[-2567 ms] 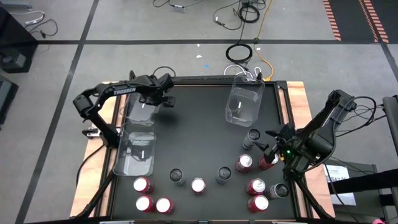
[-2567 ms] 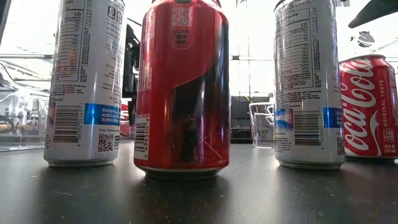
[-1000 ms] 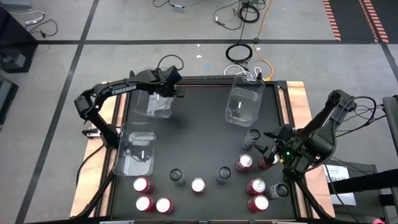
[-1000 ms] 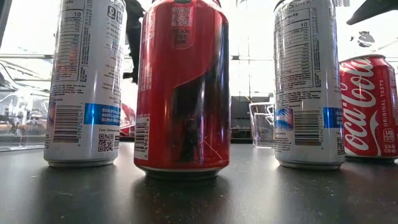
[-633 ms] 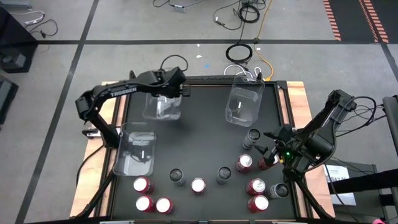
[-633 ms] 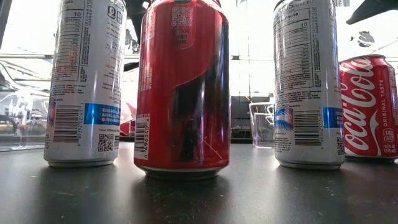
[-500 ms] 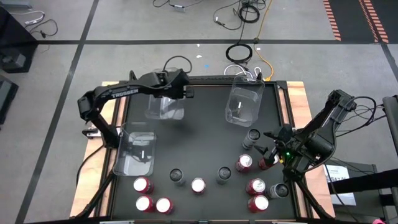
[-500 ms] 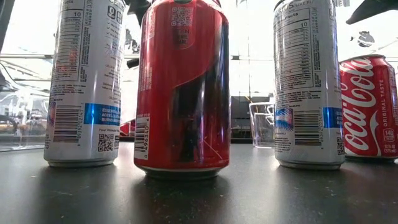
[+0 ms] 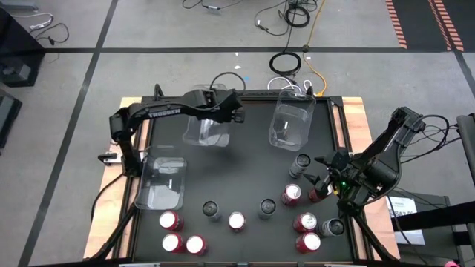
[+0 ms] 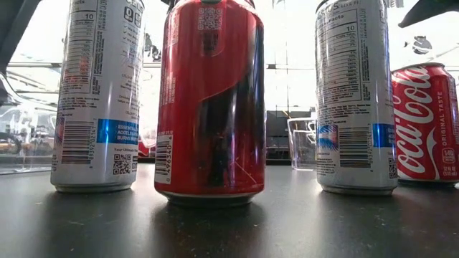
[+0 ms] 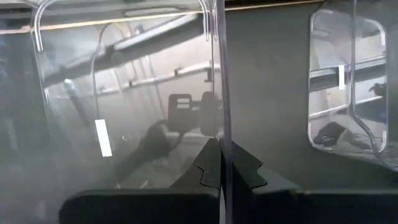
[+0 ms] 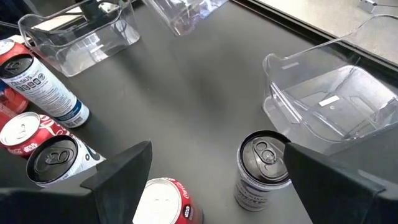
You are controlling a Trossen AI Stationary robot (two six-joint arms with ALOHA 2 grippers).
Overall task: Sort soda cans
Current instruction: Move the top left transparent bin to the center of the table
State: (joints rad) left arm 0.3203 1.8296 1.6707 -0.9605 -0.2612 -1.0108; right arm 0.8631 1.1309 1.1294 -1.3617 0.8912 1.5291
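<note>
The soda cans stand upright along the near half of the table, some red with silvery tops [image 9: 236, 220], some with dark tops [image 9: 211, 210]. The low view shows them close up [image 10: 210, 100]. My left gripper [image 9: 225, 113] is over the far middle of the table, shut on a clear plastic bin [image 9: 208, 127]. My right gripper [image 9: 326, 182] hangs open above the cans at the right. In its wrist view, a dark-topped can [image 12: 264, 165] and a red can [image 12: 163, 199] lie between the spread fingers, untouched. My left gripper pinches one wall of the clear bin [image 11: 219, 124] between its two fingers, one inside and one outside. It comes from above, slanting down. The bin hangs below the fingers, tilted, over its shadow on the table.
A second clear bin [image 9: 289, 122] lies at the far right of the table. A third one [image 9: 162, 178] lies at the left, by the left arm's base. The dark tabletop [image 9: 245, 167] between the bins and the cans is bare. Cables lie on the floor beyond the far edge.
My left gripper has closed on the clear bin and carried it along the far edge toward the table's right and a little upward. The bin has gone from the far left to the far middle. The right arm and the cans have kept still.
</note>
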